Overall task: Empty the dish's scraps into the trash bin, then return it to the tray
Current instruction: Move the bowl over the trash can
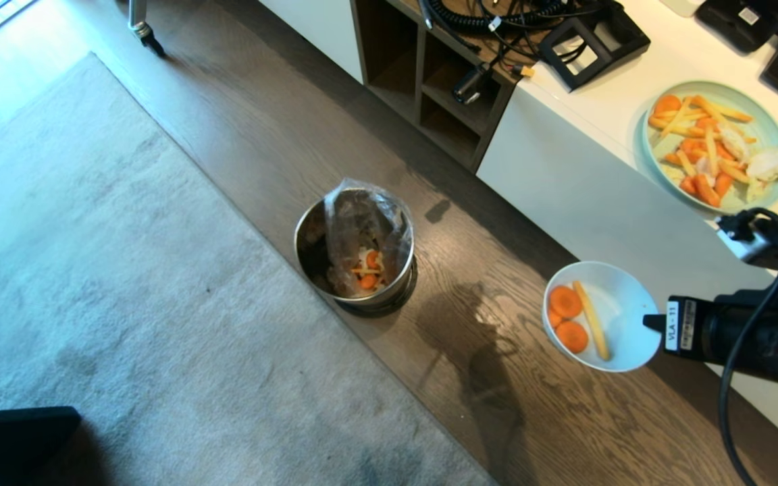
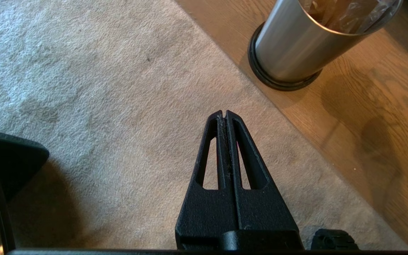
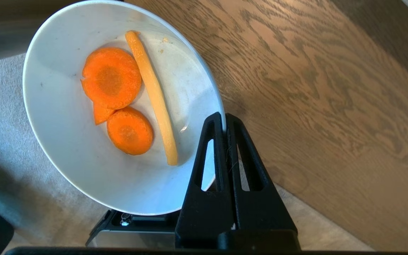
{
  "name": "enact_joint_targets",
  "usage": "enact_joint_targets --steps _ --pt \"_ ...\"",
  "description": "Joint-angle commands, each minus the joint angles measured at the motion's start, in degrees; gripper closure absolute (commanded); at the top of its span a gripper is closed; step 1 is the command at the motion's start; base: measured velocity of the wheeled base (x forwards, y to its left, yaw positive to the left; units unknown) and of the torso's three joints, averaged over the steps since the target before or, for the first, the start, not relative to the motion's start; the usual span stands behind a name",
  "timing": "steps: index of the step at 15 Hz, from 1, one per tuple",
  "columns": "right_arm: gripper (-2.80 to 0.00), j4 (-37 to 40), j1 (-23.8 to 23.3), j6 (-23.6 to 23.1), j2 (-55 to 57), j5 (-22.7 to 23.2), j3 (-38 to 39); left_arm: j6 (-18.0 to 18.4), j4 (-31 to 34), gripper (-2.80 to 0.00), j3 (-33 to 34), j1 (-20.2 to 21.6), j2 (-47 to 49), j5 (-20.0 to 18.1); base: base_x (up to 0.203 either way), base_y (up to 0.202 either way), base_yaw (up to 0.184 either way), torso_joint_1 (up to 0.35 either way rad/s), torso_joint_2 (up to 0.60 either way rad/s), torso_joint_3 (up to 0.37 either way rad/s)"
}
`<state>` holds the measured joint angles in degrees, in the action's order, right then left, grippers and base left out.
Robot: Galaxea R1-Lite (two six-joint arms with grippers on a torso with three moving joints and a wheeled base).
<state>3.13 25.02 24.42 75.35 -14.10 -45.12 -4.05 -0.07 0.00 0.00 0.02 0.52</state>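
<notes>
Small round white bowl [image 1: 615, 317], glossy, hangs over the wood floor [image 1: 497, 378] to the right of the brushed-steel trash bin [image 1: 355, 253] with its clear bag liner; my right gripper [image 3: 224, 118] pinches its rim tight. Round orange carrot slices [image 3: 112, 78] and one pale-yellow stick [image 3: 152, 95] lie inside. My left gripper [image 2: 226, 115] is closed, empty, above the grey carpet [image 2: 101, 88].

"VLA-11" label on right tool [image 1: 647, 322]

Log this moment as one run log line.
right gripper: shut on bowl rim, held above floor | scraps: in bowl | trash bin: not reached | left gripper: shut, idle
</notes>
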Motion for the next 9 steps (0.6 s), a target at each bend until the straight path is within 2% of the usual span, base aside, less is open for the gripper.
enact_joint_targets --steps 1,5,9 --pt "0.00 -0.19 0.03 -2.07 4.22 -0.06 -3.71 -0.08 -0.01 0.00 0.00 0.00 -0.02 0.01 0.000 0.000 0.000 0.000 0.00 0.000" --pt "0.00 -2.39 0.48 -7.26 13.53 0.08 -14.44 -0.05 -0.01 0.00 0.00 0.00 -0.02 0.01 0.000 0.000 0.000 0.000 0.00 0.000" --pt "0.00 -2.43 4.31 -9.43 23.13 -0.06 -31.11 0.01 -0.01 0.00 0.00 0.00 -0.02 0.01 0.000 0.000 0.000 0.000 0.00 0.000"
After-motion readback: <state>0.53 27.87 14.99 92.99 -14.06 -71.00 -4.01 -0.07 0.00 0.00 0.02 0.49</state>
